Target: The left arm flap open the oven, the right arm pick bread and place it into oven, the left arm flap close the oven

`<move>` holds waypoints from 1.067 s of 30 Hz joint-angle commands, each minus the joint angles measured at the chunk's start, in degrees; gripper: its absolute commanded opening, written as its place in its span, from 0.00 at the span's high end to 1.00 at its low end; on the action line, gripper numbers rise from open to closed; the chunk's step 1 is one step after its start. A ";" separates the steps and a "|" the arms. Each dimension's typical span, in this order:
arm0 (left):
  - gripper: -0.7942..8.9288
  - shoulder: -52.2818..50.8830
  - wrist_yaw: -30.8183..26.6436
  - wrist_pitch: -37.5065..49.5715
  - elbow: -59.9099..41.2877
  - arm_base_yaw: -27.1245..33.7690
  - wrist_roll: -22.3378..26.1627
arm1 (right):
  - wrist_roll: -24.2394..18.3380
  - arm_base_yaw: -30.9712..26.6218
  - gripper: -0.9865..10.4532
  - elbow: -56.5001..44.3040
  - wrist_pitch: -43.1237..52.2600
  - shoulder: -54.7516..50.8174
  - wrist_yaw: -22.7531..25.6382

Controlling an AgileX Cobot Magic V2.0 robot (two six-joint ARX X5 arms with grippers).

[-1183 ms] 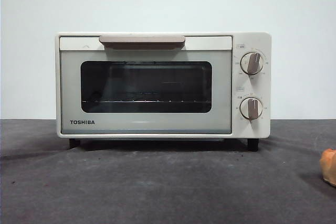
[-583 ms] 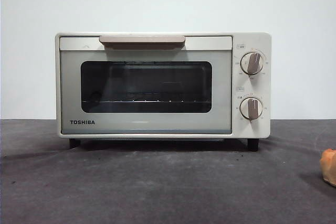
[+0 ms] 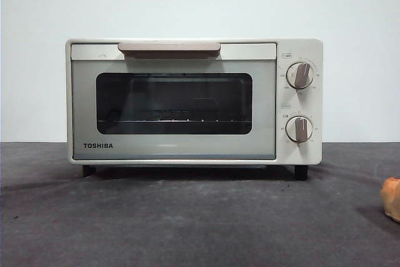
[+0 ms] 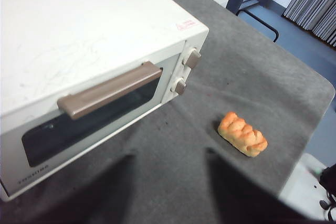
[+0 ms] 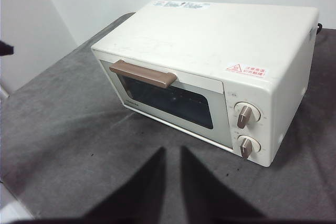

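The oven [image 3: 194, 101] is standing on the dark gray table [image 3: 187, 223] with its door closed and its bar handle [image 3: 169, 47] lying across the top of the door. The front view is showing only the edge of the bread [image 3: 392, 198] at the picture's right border; the left wrist view is showing the whole loaf [image 4: 242, 134] lying on the cloth near the oven's knob side, apart from the oven. The right wrist view is not showing the loaf. The left gripper [image 4: 168, 182] is hanging above the table in front of the door, jaws partly open and holding nothing. The right gripper [image 5: 171, 177] is hovering higher, facing the oven [image 5: 210, 72], jaws parted narrowly and also gripping nothing. Neither gripper is appearing in the front view.
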 commanded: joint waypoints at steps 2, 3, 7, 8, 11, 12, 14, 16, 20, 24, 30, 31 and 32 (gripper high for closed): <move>0.42 0.31 0.09 1.79 0.98 -0.22 1.07 | -0.61 0.17 0.61 0.96 1.01 0.26 0.72; 0.40 0.31 0.09 2.03 0.98 -0.22 1.07 | -0.24 0.17 0.56 0.96 1.09 0.26 1.18; 0.40 0.31 0.09 2.69 0.98 -0.22 0.90 | 0.90 0.17 0.41 0.96 1.16 0.26 1.40; 0.40 0.31 0.09 2.73 0.98 -0.22 0.87 | 1.40 0.17 0.40 0.96 1.16 0.26 1.38; 0.40 0.31 0.09 2.71 0.98 -0.22 0.87 | 2.91 0.17 0.40 0.96 1.11 0.26 1.36; 0.40 0.31 0.09 2.71 0.98 -0.22 0.90 | 3.17 0.17 0.40 0.96 1.07 0.26 1.36; 0.40 0.31 0.09 2.71 0.98 -0.22 0.90 | 3.32 0.17 0.40 0.96 0.85 0.26 1.31; 0.40 0.31 0.09 2.71 0.98 -0.22 0.87 | 3.32 0.17 0.40 0.96 0.02 0.39 1.42; 0.40 0.31 0.09 2.75 0.98 -0.22 0.37 | 3.28 0.17 0.41 0.96 -3.65 2.67 2.43; 0.40 0.31 0.09 2.91 0.98 -0.22 -0.24 | 3.13 0.20 0.41 0.94 -8.41 6.99 4.63; 0.40 0.31 0.09 2.89 0.98 -0.22 -0.22 | 2.05 0.90 0.41 0.66 -13.38 15.89 10.16; 0.40 0.31 0.09 2.86 0.98 -0.22 -0.22 | 2.08 1.36 0.41 0.61 -13.81 17.55 11.85; 0.40 0.31 0.09 2.86 0.98 -0.22 -0.22 | 2.12 1.84 0.41 0.50 -14.08 19.10 13.31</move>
